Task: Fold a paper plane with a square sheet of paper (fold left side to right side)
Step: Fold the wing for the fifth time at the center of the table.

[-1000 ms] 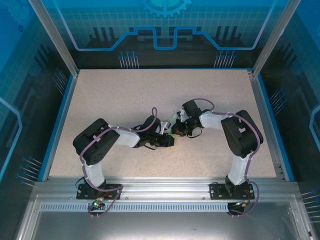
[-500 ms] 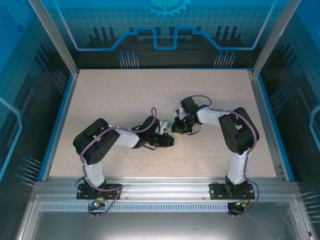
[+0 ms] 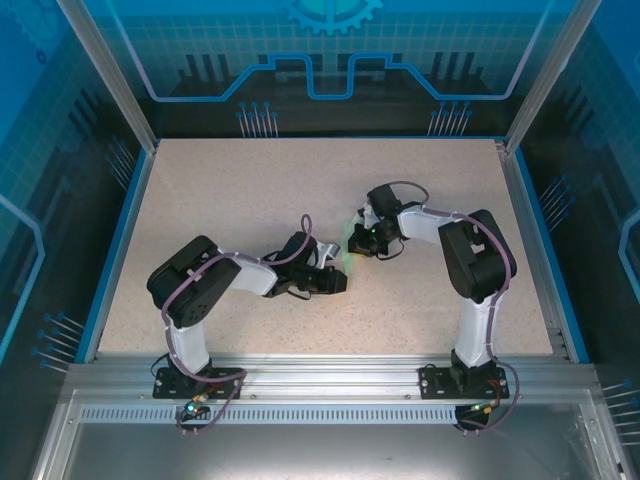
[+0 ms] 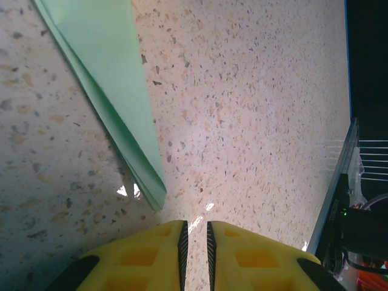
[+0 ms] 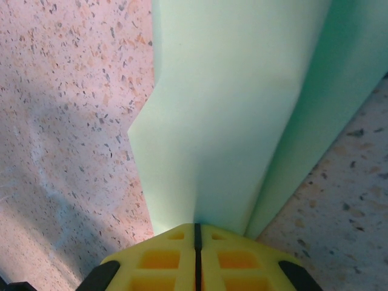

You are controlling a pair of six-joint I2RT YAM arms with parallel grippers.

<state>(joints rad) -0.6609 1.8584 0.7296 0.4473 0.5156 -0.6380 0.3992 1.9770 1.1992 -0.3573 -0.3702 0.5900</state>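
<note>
Speckled bench (image 3: 240, 200) carries the folded paper plane (image 5: 230, 115) between the two arms. The right gripper (image 5: 196, 229) is clamped on its near edge, long axis running straight ahead. The left gripper (image 4: 195, 233), nearly closed and empty, sits just short of the pointed tip (overhead, the arms mostly hide the paper).

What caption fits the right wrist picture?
Yellow jaws of the right gripper pinch the folded green paper plane above the speckled table.
</note>
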